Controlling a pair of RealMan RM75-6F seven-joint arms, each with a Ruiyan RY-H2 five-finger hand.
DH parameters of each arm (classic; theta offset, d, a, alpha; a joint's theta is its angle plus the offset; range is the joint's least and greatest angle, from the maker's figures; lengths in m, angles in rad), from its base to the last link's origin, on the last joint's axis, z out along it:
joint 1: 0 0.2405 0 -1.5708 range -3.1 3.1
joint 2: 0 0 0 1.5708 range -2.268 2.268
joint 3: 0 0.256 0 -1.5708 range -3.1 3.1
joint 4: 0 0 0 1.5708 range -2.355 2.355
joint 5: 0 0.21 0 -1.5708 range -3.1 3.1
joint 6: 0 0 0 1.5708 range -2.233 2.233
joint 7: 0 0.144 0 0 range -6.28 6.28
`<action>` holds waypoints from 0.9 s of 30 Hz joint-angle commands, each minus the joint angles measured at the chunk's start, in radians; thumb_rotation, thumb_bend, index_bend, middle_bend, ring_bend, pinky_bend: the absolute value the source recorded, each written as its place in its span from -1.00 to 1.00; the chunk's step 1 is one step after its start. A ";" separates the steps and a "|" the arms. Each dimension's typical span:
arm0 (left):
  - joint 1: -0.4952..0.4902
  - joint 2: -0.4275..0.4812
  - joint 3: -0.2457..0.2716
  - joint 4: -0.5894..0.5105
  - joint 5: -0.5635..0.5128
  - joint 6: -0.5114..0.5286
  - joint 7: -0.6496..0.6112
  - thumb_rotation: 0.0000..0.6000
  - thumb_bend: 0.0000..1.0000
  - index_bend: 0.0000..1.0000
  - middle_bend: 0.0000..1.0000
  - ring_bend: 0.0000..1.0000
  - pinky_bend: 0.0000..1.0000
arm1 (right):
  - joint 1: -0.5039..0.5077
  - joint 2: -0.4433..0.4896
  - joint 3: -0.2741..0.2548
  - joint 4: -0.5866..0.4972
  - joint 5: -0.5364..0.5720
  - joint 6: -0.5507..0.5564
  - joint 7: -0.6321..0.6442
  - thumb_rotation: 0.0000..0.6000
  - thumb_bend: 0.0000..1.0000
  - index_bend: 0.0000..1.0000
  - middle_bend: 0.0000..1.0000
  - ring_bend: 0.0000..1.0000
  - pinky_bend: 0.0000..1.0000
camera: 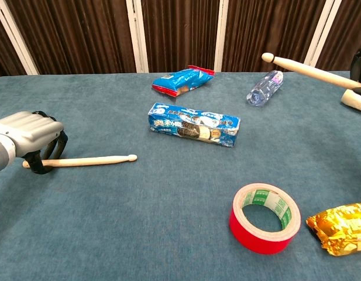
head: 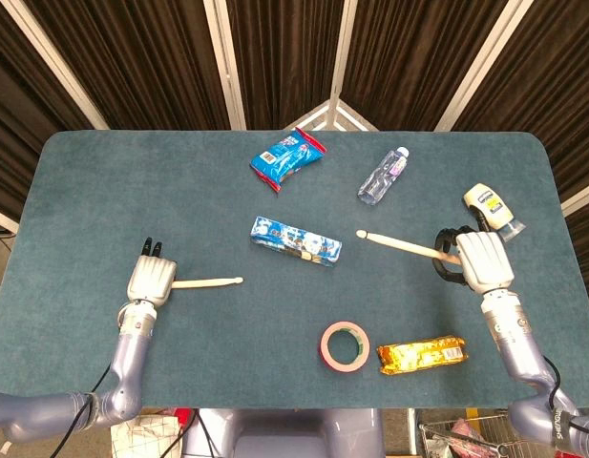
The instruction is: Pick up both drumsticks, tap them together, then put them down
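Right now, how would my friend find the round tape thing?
Start at the blue table and go to the near edge in front of the robot, a bit right of the middle. The tape roll lies flat beside a shiny gold snack packet. It is the only ring there, red outside.

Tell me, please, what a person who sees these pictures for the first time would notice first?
Probably the two drumsticks: the right hand holds the right drumstick raised, tip pointing toward the table's middle, while the left hand closes around the butt of the left drumstick, which seems to lie on the table. Next, the red tape roll near the front edge, beside a gold snack packet.
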State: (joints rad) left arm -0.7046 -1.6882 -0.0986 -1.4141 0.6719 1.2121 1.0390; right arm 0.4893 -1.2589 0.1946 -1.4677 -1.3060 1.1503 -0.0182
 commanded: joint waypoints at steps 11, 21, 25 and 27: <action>-0.005 -0.027 0.012 0.023 0.009 0.023 0.044 1.00 -0.12 0.11 0.07 -0.79 -1.00 | -0.003 0.004 0.001 0.004 0.000 0.001 0.005 1.00 -0.14 0.33 0.15 -0.08 -0.93; -0.003 -0.036 0.022 0.036 0.031 0.027 0.059 1.00 -0.11 0.15 0.08 -0.79 -1.00 | -0.006 0.009 0.003 0.004 -0.003 0.004 0.015 1.00 -0.14 0.33 0.15 -0.08 -0.93; -0.002 -0.044 0.026 0.056 0.035 0.022 0.062 1.00 -0.11 0.09 0.05 -0.79 -1.00 | -0.006 0.012 0.003 0.003 -0.004 0.005 0.013 1.00 -0.14 0.33 0.15 -0.08 -0.93; -0.001 -0.047 0.027 0.062 0.041 0.021 0.060 1.00 -0.11 0.07 0.03 -0.79 -1.00 | -0.006 0.013 0.003 0.001 -0.003 0.005 0.012 1.00 -0.14 0.33 0.15 -0.08 -0.93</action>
State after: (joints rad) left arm -0.7059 -1.7337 -0.0726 -1.3539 0.7108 1.2335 1.0997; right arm 0.4831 -1.2455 0.1980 -1.4667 -1.3090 1.1549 -0.0061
